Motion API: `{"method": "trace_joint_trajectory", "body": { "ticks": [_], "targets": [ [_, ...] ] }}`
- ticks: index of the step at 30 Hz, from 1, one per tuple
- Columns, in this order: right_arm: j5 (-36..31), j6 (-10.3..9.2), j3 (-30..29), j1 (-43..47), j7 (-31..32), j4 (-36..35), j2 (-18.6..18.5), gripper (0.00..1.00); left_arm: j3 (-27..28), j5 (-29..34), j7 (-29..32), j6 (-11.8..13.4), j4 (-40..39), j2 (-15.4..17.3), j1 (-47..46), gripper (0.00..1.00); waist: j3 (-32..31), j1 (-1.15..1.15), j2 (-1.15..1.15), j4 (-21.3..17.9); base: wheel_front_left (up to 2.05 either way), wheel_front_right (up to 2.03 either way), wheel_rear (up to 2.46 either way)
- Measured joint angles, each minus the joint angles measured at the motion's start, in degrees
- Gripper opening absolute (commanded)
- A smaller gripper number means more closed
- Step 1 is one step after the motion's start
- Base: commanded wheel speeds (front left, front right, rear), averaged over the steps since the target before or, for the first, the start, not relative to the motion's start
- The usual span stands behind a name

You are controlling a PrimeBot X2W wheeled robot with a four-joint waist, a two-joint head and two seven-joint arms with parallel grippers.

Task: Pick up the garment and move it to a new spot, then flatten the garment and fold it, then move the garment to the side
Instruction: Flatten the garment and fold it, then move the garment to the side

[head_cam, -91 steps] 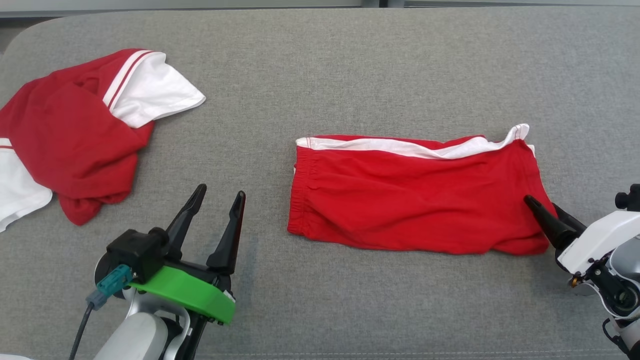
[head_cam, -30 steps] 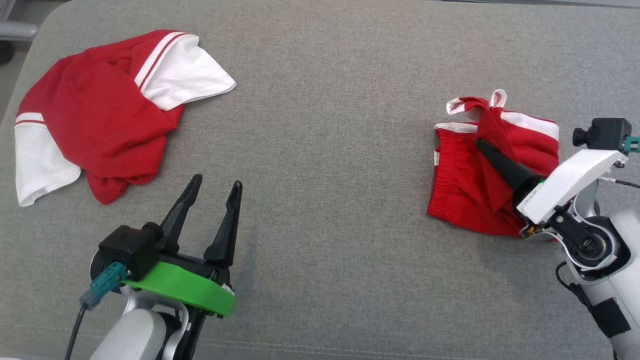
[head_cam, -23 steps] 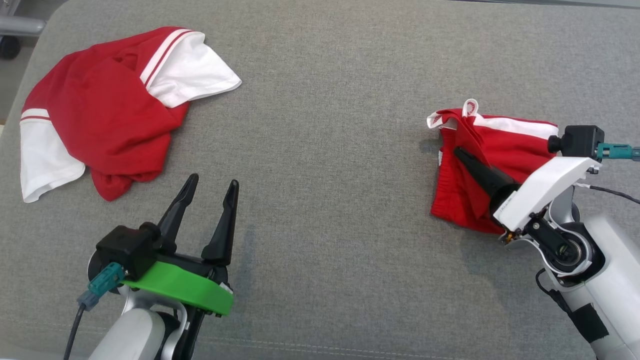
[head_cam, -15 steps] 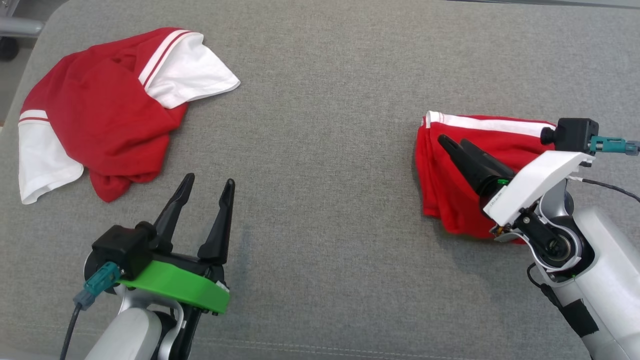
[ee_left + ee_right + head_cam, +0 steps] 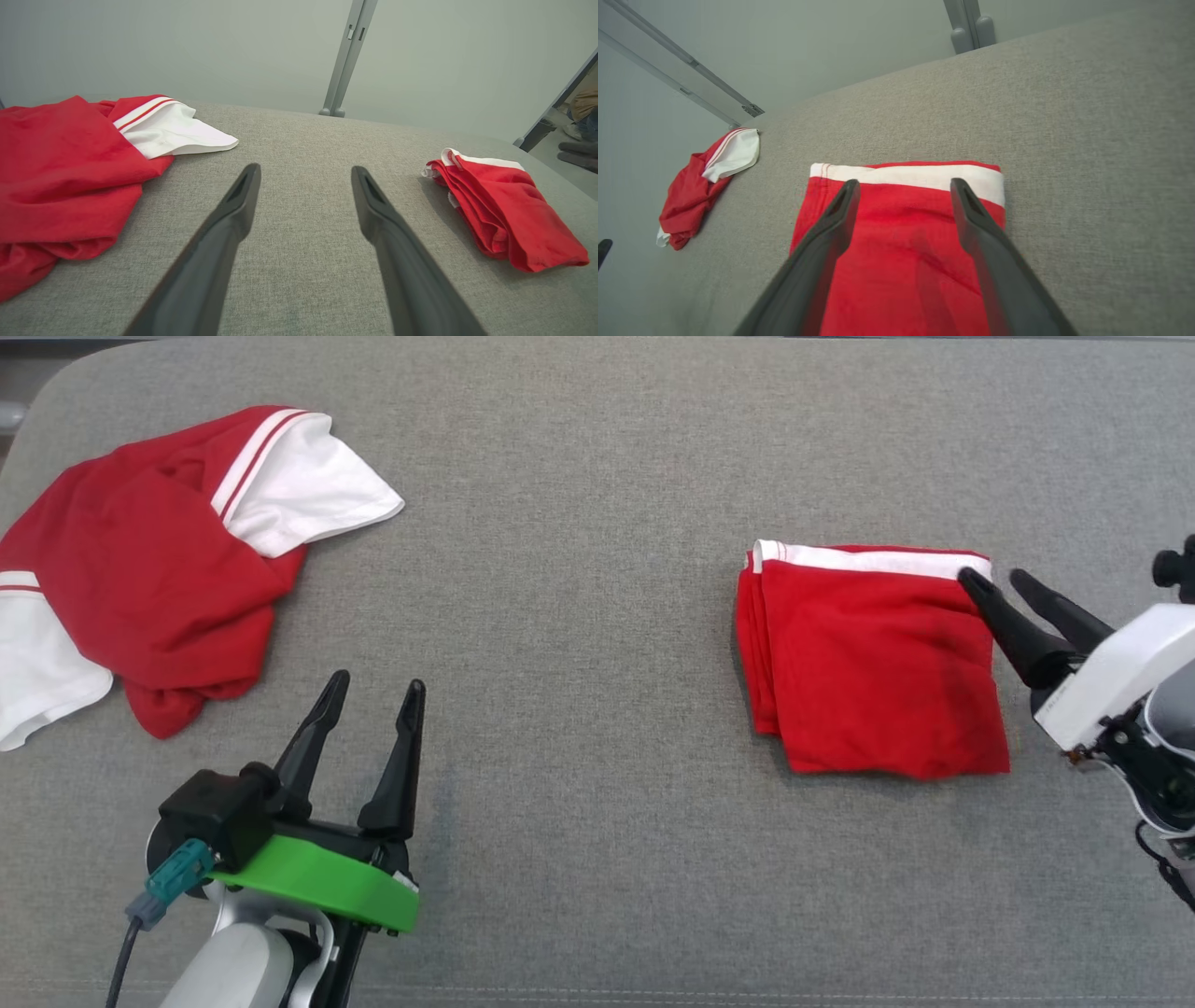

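The garment [image 5: 868,663], red shorts with a white band, lies folded into a neat rectangle on the right half of the grey padded surface [image 5: 579,616]. My right gripper [image 5: 991,577] is open at the garment's far right corner, holding nothing. In the right wrist view its fingertips hover over the white band, the right gripper [image 5: 904,184] above the garment [image 5: 896,233]. My left gripper [image 5: 378,681] stands open and empty at the lower left, well apart from the shorts. The left wrist view shows the left gripper [image 5: 304,169] with the garment [image 5: 509,219] off to its right.
A crumpled red and white shirt [image 5: 159,579] lies at the far left of the surface, also as the shirt [image 5: 60,172] and the shirt [image 5: 696,191]. A grey metal post [image 5: 348,56] stands behind the surface's far edge.
My right gripper opened, let go of the folded-over layer and drew back to the right. The garment now lies flat, folded in half. The head camera has shifted; the left arm has barely moved.
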Motion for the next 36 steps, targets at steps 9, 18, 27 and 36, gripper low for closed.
{"method": "trace_joint_trajectory", "body": {
  "ticks": [9, 18, 27, 36],
  "targets": [
    [0.8, -0.38, -1.3, 4.7, 0.5, 3.4, -2.1, 1.0, -0.5, 0.0, 0.0, 0.0, -0.6, 0.0, -0.1, 1.0, 1.6, 0.0, 0.0, -0.6, 0.0, 0.0, 0.0],
    [2.1, -0.33, -1.7, 4.7, 0.8, 6.3, -1.8, 1.0, -1.1, 0.1, 0.5, 0.0, -0.9, 0.0, -0.6, 1.0, 3.4, 0.0, 0.0, 0.6, 0.0, 0.0, 0.0],
    [6.2, 1.53, -1.2, 4.0, 4.1, 9.9, 0.2, 0.0, -2.2, 0.2, 0.6, -0.5, -0.3, -0.4, -1.9, 1.0, 3.8, 0.0, 0.0, 1.9, 0.0, 0.0, 0.0],
    [5.1, 2.61, -0.4, -0.5, 8.0, 10.5, -3.3, 0.0, -1.8, 0.2, 0.6, -0.5, -0.3, -0.5, -2.1, 1.0, 3.8, 0.0, 0.0, 3.2, 0.0, 0.0, 0.0]
  ]
}}
